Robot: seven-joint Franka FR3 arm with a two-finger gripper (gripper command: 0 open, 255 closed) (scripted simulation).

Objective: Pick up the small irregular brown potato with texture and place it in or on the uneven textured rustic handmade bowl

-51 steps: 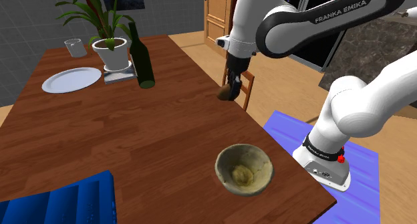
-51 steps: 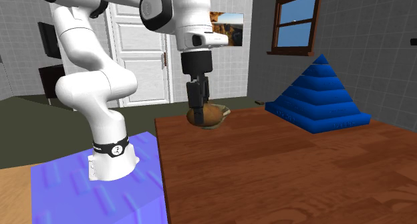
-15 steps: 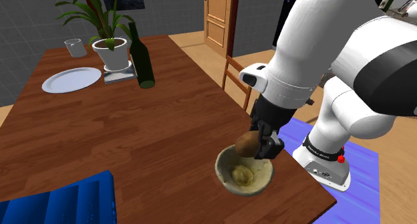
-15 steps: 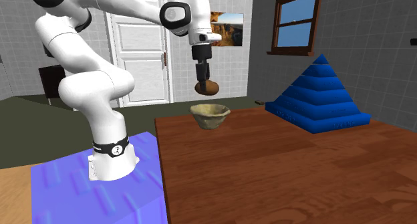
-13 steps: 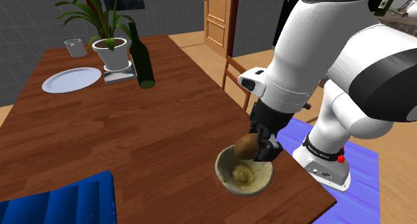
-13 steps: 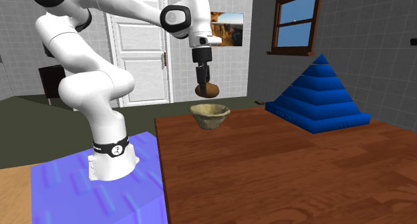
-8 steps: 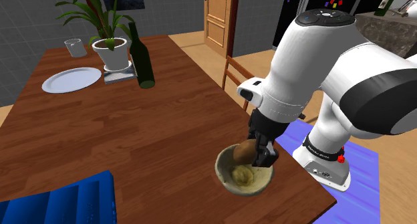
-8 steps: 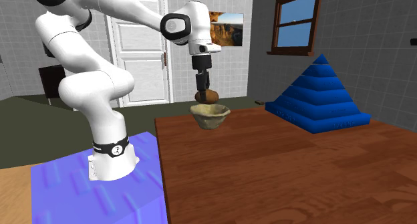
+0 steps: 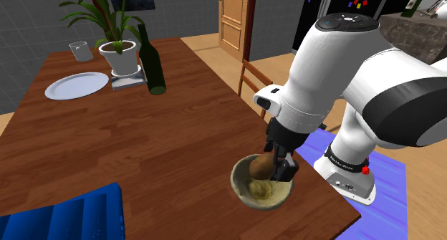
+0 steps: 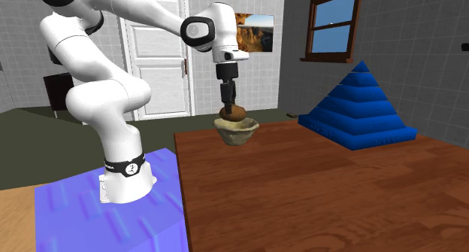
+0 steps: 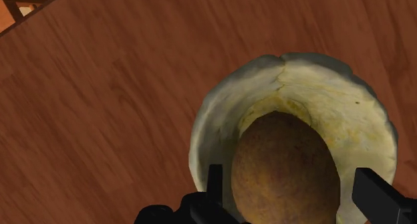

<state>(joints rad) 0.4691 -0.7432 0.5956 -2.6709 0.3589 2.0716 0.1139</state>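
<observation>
the all-black two-finger gripper (image 9: 278, 168), spread wide, has let go of the small rough brown potato (image 9: 262, 163) low in the mouth of the uneven beige handmade bowl (image 9: 242, 190), toward its 1 o'clock rim in the shoulder view. the bowl stands near the reddish-brown wooden worktop's (image 9: 143, 152) 5 o'clock corner.

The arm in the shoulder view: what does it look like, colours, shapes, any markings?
The arm is a chain of smooth, rounded white shells with dark grey bands at the joints. Its base carries a black ring with a small red dot. At the tip sits an all-black pincer with two slim fingers.
</observation>
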